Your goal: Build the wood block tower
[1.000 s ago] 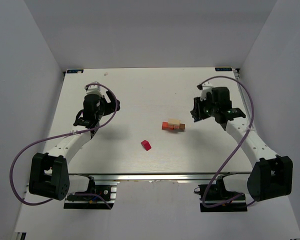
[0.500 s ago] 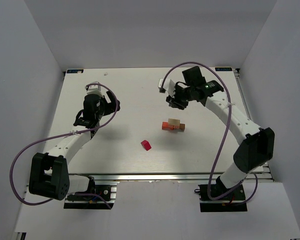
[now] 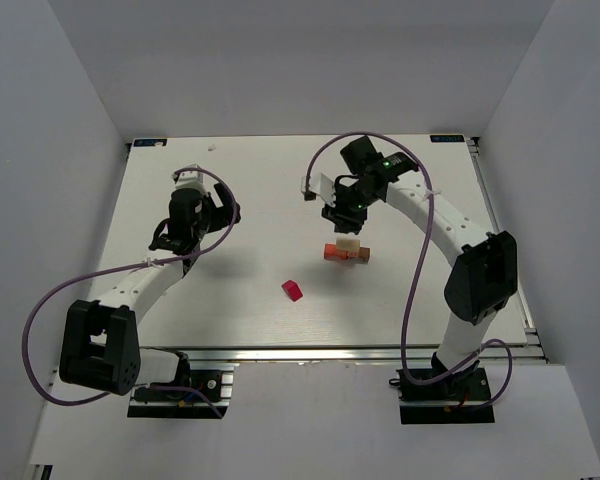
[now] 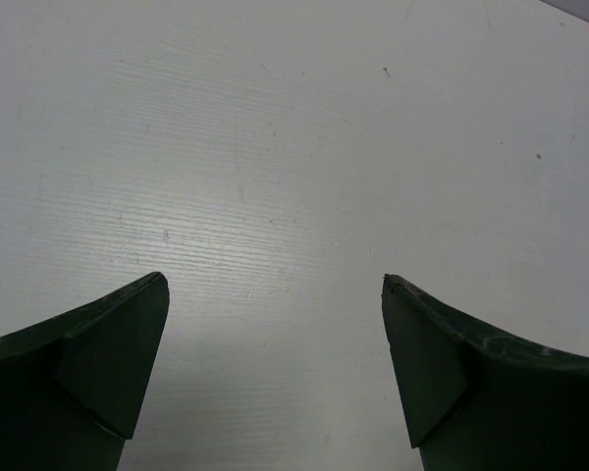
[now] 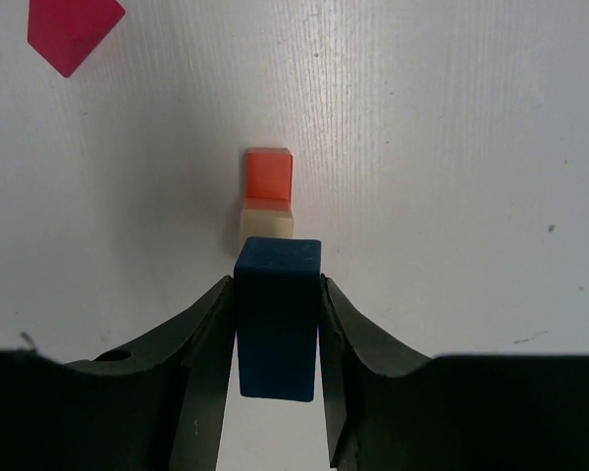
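Observation:
A low cluster of wooden blocks (image 3: 346,250) lies mid-table: an orange-red block (image 3: 331,252), a tan block (image 3: 348,243) and a brownish one (image 3: 361,256). My right gripper (image 3: 342,221) hovers just behind it, shut on an upright blue block (image 5: 277,314). In the right wrist view my gripper (image 5: 277,294) holds the blue block just short of the tan block (image 5: 266,219) and the orange-red block (image 5: 269,173). A magenta-red block (image 3: 293,290) lies alone to the front left and shows in the right wrist view (image 5: 71,29). My left gripper (image 3: 168,243) is open and empty (image 4: 275,285) over bare table.
The white table (image 3: 260,190) has raised walls on the left, right and back. A metal rail (image 3: 330,352) runs along the near edge. Purple cables loop off both arms.
My right arm has swung from the right side leftward to just behind the block cluster. The left arm has not moved.

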